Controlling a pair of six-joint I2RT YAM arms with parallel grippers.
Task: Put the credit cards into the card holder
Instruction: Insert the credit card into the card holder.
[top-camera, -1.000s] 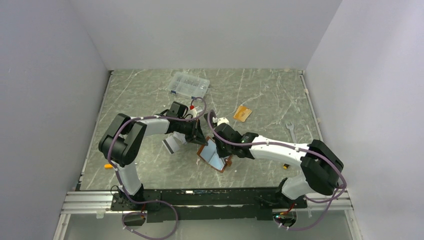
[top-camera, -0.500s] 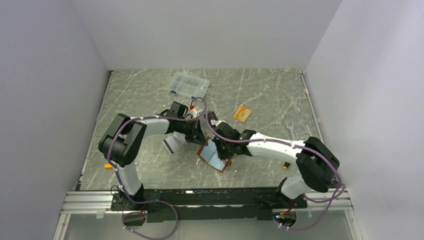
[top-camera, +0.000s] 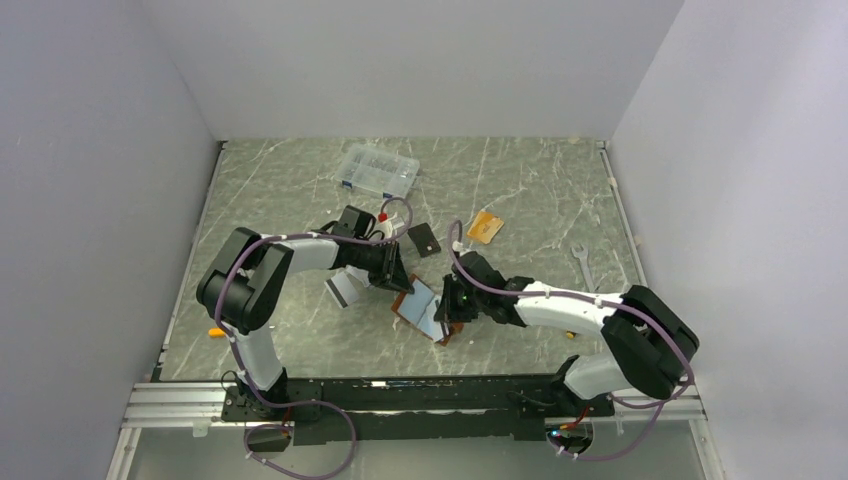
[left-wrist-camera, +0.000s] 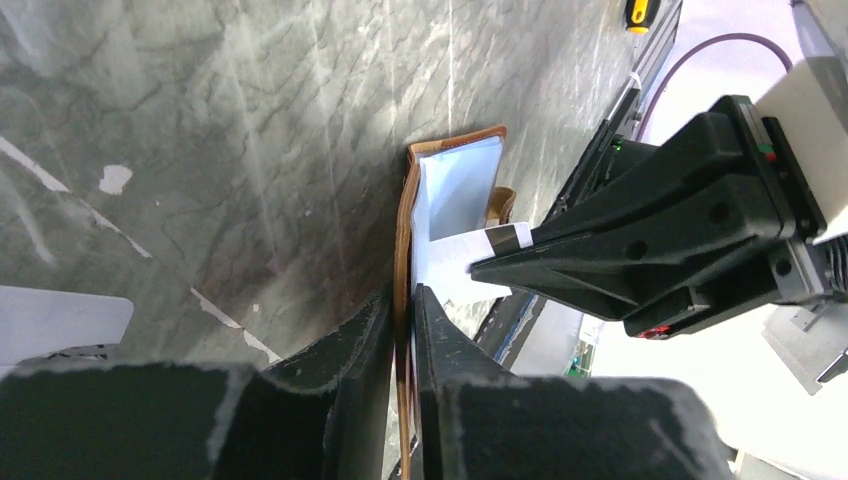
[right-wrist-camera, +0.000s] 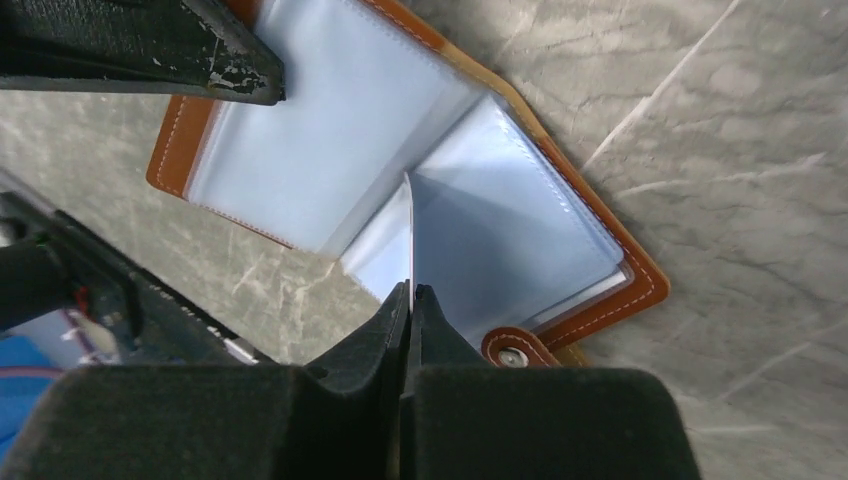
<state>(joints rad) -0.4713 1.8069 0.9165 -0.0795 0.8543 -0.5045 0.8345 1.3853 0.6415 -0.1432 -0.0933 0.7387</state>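
The right gripper (right-wrist-camera: 410, 290) is clenched on a thin silver-grey plastic credit card (left-wrist-camera: 462, 268), held edge-up and pointing ahead from its jaws into the clear sleeves of the open brown leather card holder (right-wrist-camera: 640, 288); beyond, the left gripper (left-wrist-camera: 403, 296) pinches the holder's cover edge, which runs straight out from its jaws

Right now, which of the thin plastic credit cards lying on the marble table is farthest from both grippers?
The thin orange plastic card, alone toward the back right; the silver-grey plastic card lies just beside the left gripper.
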